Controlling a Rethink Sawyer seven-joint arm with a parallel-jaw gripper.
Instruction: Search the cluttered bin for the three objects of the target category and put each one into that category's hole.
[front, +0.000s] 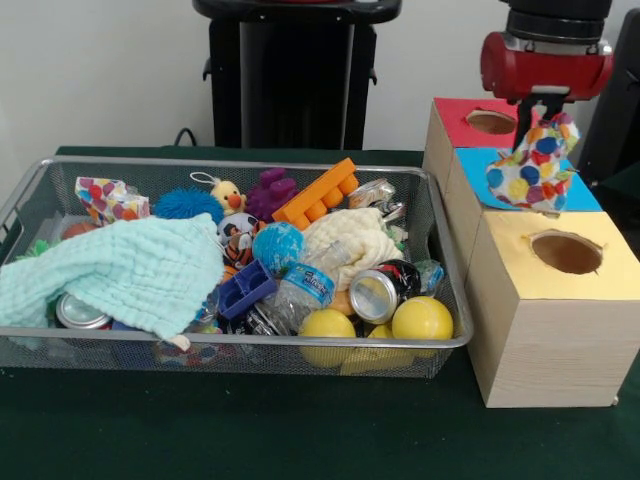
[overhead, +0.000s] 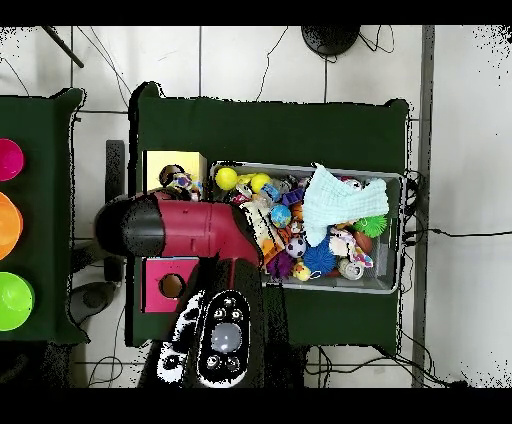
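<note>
My gripper (front: 537, 118) hangs over the blue-topped box (front: 478, 163) at the right, shut on a white cloth with coloured polka dots (front: 535, 168). The cloth dangles just above the blue top and hides its hole. In the overhead view the cloth (overhead: 181, 184) shows beside the arm (overhead: 190, 228), which covers the blue box. A second polka-dot cloth (front: 108, 198) lies at the bin's back left. A mint cloth (front: 130, 265) and a cream cloth (front: 350, 245) also lie in the wire bin (front: 250, 163).
The red-topped box (front: 455, 112) and the yellow-topped box (front: 520, 235) flank the blue one, each with an open hole. The bin holds yellow balls (front: 422, 318), cans (front: 373, 296), a plastic bottle (front: 305, 285), an orange brick (front: 316, 195) and small toys.
</note>
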